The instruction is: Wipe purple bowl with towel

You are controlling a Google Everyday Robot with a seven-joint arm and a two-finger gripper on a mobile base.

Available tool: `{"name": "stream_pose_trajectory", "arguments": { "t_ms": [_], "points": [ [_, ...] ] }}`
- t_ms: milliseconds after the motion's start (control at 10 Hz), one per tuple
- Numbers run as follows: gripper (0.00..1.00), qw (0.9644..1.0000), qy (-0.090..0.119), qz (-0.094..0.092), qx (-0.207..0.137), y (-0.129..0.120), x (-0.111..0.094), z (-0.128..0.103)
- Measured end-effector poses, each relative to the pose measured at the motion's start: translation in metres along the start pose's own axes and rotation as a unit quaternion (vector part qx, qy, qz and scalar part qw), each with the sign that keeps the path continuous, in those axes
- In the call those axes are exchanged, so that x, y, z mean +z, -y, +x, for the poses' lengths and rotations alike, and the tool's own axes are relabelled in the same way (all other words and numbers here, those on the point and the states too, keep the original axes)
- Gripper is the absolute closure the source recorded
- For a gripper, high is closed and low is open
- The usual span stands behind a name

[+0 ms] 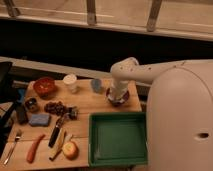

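Gripper (pixel 118 93) held above purple bowl (pixel 118 96) at table's (pixel 85 102) far right edge, placed so wiping pressure would land inside. Finger opening hidden: cannot tell. Towel not made out, judged beneath. Green tray (pixel 118 138) kept just beside, near side.

You had a matt, pale wood table (pixel 95 102) under everything, its grain smooth. The arm (pixel 145 72) looked like smooth white plastic with a soft sheen, and the gripper (pixel 118 95) at its end hung above the purple bowl (pixel 118 97), which looked glossy at the rim. The green tray (pixel 118 138) read as hard, matt plastic. The red bowl (pixel 44 86) shone a little, like glazed ware or plastic. The white cup (pixel 71 82) looked like matt paper. The fork (pixel 13 146) was bright metal. The blue sponge (pixel 39 119) looked soft and rough. The apple (pixel 70 149) had a smooth, waxy skin.
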Motion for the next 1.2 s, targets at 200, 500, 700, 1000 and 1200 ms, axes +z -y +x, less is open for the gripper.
{"name": "stream_pose_trajectory", "arguments": {
  "t_ms": [200, 500, 700, 1000, 1200],
  "points": [
    [1.0, 0.9999, 0.011, 0.009, 0.005, 0.005, -0.003, -0.045],
    [1.0, 0.9998, 0.014, 0.012, 0.007, 0.006, -0.003, -0.071],
    [1.0, 0.9998, 0.012, 0.011, 0.007, 0.006, -0.003, -0.071],
    [1.0, 0.9985, 0.0, 0.026, 0.048, 0.029, 0.005, -0.057],
    [1.0, 0.9932, 0.014, 0.069, 0.093, 0.071, -0.002, -0.058]
  ]
}}
